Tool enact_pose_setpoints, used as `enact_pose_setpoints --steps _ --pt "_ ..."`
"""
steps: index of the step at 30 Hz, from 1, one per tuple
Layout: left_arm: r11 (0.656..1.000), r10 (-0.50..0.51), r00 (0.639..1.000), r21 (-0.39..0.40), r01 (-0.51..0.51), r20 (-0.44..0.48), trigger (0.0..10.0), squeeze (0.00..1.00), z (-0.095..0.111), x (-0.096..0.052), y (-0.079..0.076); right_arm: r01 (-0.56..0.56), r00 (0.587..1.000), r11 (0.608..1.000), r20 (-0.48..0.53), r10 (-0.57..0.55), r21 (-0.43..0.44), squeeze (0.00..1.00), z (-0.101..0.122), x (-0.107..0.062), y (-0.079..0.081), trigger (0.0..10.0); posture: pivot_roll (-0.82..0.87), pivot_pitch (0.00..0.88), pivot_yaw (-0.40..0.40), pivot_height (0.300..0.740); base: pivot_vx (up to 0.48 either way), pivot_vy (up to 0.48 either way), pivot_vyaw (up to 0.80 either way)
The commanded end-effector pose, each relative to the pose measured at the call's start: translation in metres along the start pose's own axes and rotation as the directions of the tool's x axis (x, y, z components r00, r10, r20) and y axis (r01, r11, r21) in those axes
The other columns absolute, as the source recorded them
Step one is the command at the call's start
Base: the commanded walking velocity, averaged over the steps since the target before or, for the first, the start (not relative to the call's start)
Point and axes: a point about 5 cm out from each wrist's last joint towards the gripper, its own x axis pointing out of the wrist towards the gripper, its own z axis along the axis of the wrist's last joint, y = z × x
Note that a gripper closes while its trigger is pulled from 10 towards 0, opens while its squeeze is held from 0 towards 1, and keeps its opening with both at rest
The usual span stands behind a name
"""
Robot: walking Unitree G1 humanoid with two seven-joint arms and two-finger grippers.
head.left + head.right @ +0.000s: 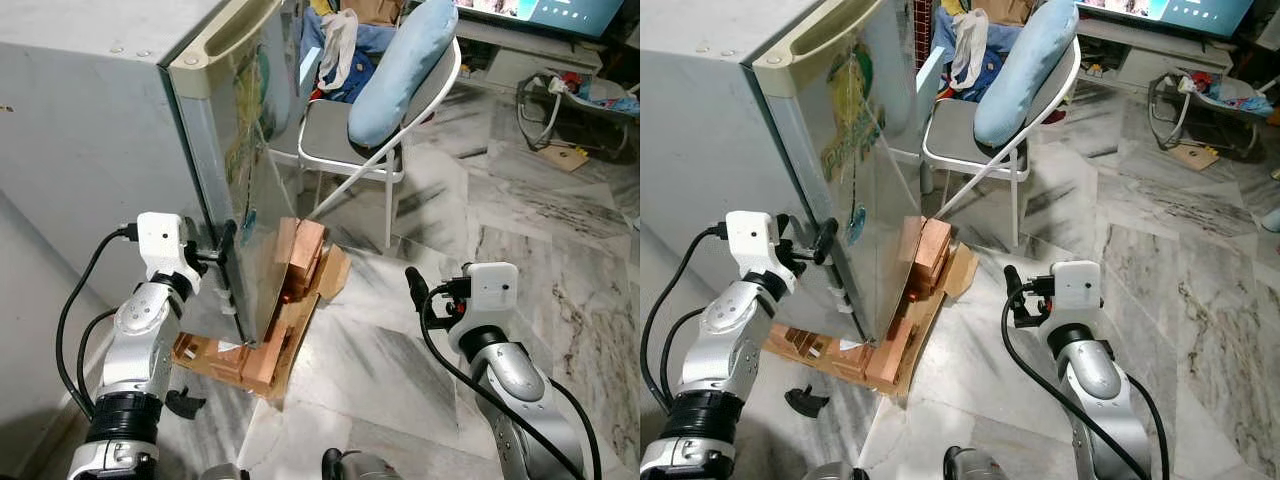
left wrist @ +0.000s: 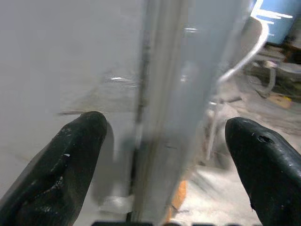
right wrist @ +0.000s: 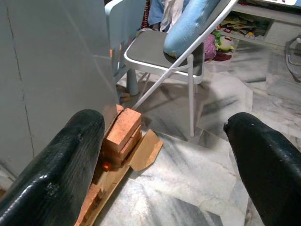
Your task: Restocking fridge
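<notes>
Here our left gripper (image 2: pixel 162 155) spreads wide astride the fridge door's (image 1: pixel 255 180) side edge, one finger at each face. Our right gripper (image 3: pixel 169 160) hangs wide over marble floor (image 1: pixel 400 370). The fridge (image 1: pixel 90 140) rests on bricks (image 1: pixel 300 255) beside a folding chair (image 1: pixel 340 130).

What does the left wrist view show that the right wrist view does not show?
Left wrist view alone: the left claw open, its fingers on either side of the fridge door's edge, seen very close and blurred.

Right wrist view alone: the right claw open above the marble floor, the bricks and cardboard at the fridge's base, and the blue cushion on the folding chair.

Both: the grey fridge and part of the chair's white tubing.
</notes>
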Motion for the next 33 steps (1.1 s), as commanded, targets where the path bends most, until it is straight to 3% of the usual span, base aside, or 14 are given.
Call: enact_pose_setpoints --steps 1,8,14,18,20,21,22,24,26,30,33 --pt "0.995 -0.097 0.995 0.026 0.096 0.018 10.0 0.00 0.007 0.009 -0.017 0.001 1.000 1.000 -0.006 -0.001 -0.003 0.00 0.000 -0.003 -0.001 10.0 -0.04 0.123 -0.053 0.740 0.000 0.000 0.00" --pt "0.962 -0.271 0.962 0.047 0.270 0.019 10.0 0.00 0.012 0.016 -0.047 0.031 0.999 1.000 -0.035 -0.031 -0.003 0.00 -0.004 -0.008 -0.010 10.0 -0.05 0.120 -0.048 0.740 0.000 0.000 0.00" --pt "0.974 -0.217 0.976 0.075 0.215 0.017 10.0 0.00 0.013 0.030 -0.044 0.043 0.999 0.999 -0.025 -0.043 0.010 0.00 -0.004 -0.007 -0.008 10.0 -0.04 0.115 -0.039 0.740 0.000 0.000 0.00" --pt "0.962 -0.273 0.961 0.041 0.271 0.037 10.0 0.00 0.022 0.040 -0.059 0.044 0.999 0.999 -0.023 -0.044 0.018 0.00 -0.004 -0.009 -0.008 10.0 -0.03 0.110 -0.045 0.740 0.000 0.000 0.00" --pt "0.890 -0.455 0.888 0.035 0.454 0.058 10.0 0.00 0.029 0.039 -0.095 0.049 0.999 0.999 -0.024 -0.049 0.018 0.00 -0.005 -0.011 -0.010 10.0 -0.03 0.106 -0.051 0.740 0.000 0.000 0.00" --pt "0.890 -0.455 0.888 0.035 0.454 0.058 10.0 0.00 0.029 0.039 -0.095 0.049 0.999 0.999 -0.024 -0.049 0.018 0.00 -0.005 -0.011 -0.010 10.0 -0.03 0.106 -0.051 0.740 0.000 0.000 0.00" --pt "0.771 -0.637 0.769 0.055 0.634 0.059 10.0 0.00 0.034 0.029 -0.133 0.056 0.998 0.998 -0.026 -0.055 0.020 0.00 -0.005 -0.014 -0.011 10.0 -0.02 0.101 -0.054 0.740 0.000 0.000 0.00" --pt "0.676 -0.737 0.674 0.058 0.735 0.051 10.0 0.00 0.033 0.018 -0.160 0.067 0.997 0.998 -0.026 -0.067 0.020 0.00 -0.006 -0.015 -0.013 10.0 -0.02 0.098 -0.053 0.740 0.000 0.000 0.00" --pt "0.645 -0.764 0.644 0.054 0.762 0.042 10.0 0.00 0.029 0.013 -0.170 0.073 0.997 0.997 -0.024 -0.072 0.023 0.00 -0.007 -0.015 -0.013 10.0 -0.02 0.094 -0.049 0.740 0.000 0.000 0.00" --pt "0.738 -0.671 0.741 0.078 0.670 -0.021 10.0 0.00 0.008 0.023 -0.146 0.073 0.997 0.997 0.000 -0.073 0.029 0.00 -0.002 -0.013 -0.008 10.0 -0.03 0.090 -0.041 0.740 0.000 0.000 0.00" --pt "0.831 -0.545 0.836 0.091 0.548 -0.060 10.0 0.00 0.002 0.028 -0.109 0.054 0.998 0.998 0.021 -0.054 0.017 0.00 0.002 -0.013 -0.005 10.0 -0.02 0.089 -0.038 0.740 0.000 0.000 0.00"
